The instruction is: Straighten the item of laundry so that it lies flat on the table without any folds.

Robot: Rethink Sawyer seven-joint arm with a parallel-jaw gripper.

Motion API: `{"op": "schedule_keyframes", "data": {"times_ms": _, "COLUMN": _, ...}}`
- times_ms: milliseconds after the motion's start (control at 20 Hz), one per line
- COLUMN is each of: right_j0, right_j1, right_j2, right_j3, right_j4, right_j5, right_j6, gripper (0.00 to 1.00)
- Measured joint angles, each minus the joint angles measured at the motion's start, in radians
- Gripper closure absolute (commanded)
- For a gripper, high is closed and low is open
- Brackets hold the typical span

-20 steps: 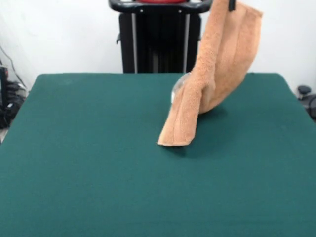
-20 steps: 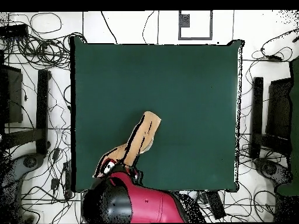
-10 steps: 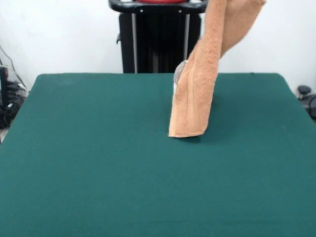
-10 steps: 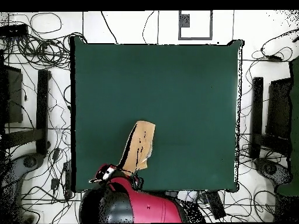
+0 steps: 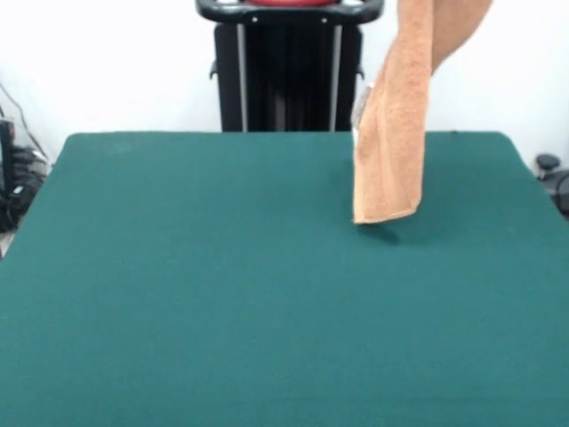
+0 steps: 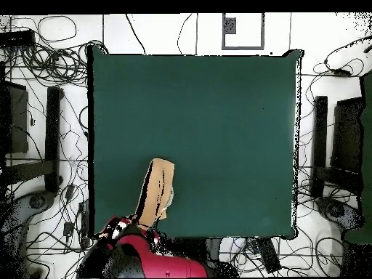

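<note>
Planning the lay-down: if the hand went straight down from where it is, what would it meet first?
Probably its own hanging towel, bunching onto the green table near the robot's edge; the hand itself is barely visible, so depth is unclear.

Nubby orange-tan terry-cloth towel (image 5: 391,151), matt dark green felt-like table (image 5: 222,294), glossy red arm shell (image 6: 156,265)
</note>
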Motion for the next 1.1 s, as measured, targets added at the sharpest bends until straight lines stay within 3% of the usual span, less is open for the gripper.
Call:
{"op": "schedule_keyframes", "data": {"times_ms": 400, "right_j0": 0.001, "right_j1": 0.025, "right_j2": 0.000, "right_j3": -0.001, "right_j4": 0.047, "right_j5": -0.007, "right_j6": 0.000, "gripper": 1.00}}
{"op": "schedule_keyframes", "data": {"times_ms": 1100, "right_j0": -0.075, "right_j1": 0.252, "right_j2": 0.024, "right_j3": -0.039, "right_j4": 0.131, "right_j5": -0.162, "right_j6": 0.000, "gripper": 1.00}}
